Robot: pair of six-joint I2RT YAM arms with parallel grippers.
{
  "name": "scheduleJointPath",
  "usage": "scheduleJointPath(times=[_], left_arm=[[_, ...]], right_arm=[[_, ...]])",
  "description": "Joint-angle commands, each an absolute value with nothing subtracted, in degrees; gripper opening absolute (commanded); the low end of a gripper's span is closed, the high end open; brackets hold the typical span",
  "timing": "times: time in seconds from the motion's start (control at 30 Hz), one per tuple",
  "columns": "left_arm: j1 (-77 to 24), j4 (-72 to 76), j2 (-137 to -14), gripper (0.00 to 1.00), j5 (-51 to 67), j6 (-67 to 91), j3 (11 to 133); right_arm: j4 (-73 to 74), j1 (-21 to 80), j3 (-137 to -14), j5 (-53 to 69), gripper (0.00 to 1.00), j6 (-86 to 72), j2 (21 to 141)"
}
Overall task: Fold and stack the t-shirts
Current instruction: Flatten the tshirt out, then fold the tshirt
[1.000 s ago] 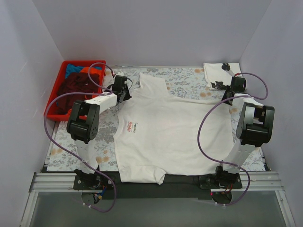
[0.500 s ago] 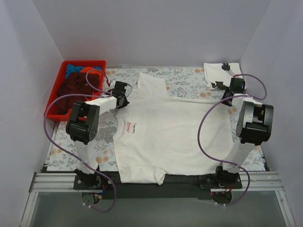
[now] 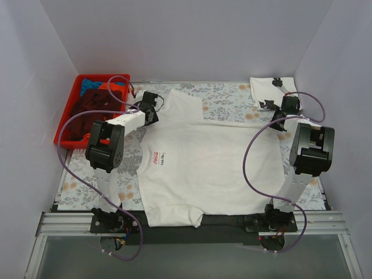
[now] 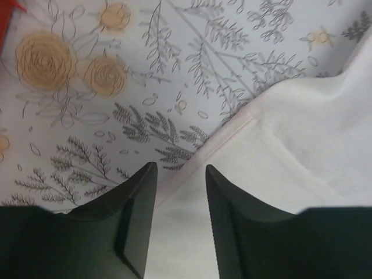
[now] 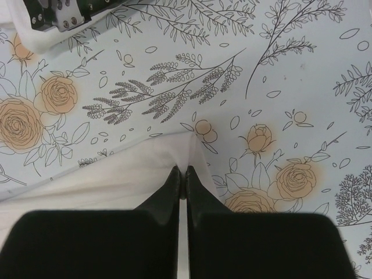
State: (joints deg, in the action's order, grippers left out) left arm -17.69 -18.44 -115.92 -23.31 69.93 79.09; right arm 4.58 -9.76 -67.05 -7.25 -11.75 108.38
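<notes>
Directly under left gripper point(image 4: 180, 170): t-shirt point(image 4: 290, 145) edge.

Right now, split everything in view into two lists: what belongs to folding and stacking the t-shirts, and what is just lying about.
Job: spread white logo t-shirt; folded black-print t-shirt; maroon, orange and blue t-shirts in the red crate; left claw; right claw.
Lying about: red crate; floral table cover.

Black-and-white arms point(image 3: 125, 122), purple cables point(image 3: 244, 160)
</notes>
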Motion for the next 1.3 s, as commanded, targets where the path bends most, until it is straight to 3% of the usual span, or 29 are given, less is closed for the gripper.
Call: scheduleJointPath(times=[0.0,0.07,0.4,0.63,0.83,1.1,1.27], left_arm=[[-17.05,-17.15,-115.31,0.41,-23.21,66.45,83.14],[-16.88,-15.39,-115.22,0.45,-20.84,63.64,83.5],[-14.94,-11.6,-121.46,0.45,-7.75,55.29,88.68],[-15.03,-12.13,-127.0,0.44,-6.68,52.91,93.51],[-15.03,-14.06,-128.15,0.31,-5.19,52.03,93.34],[-15.03,-15.2,-127.62,0.01,-4.22,52.21,92.11],[-15.03,-15.47,-126.39,0.0,-2.81,52.12,91.93]], right_arm=[[3.43,-10.02,-69.52,-6.33,0.01,-10.55,108.11],[3.34,-10.02,-69.43,-6.07,0.01,-10.55,108.11],[3.34,-10.02,-69.78,-4.66,0.01,-10.46,108.63],[3.43,-10.02,-69.52,-4.83,0.01,-10.37,109.16],[3.25,-10.11,-69.52,-4.83,0.01,-10.46,109.25],[3.34,-10.02,-69.7,-4.75,0.01,-10.63,108.98],[3.34,-10.11,-69.87,-4.48,0.01,-10.9,108.9]])
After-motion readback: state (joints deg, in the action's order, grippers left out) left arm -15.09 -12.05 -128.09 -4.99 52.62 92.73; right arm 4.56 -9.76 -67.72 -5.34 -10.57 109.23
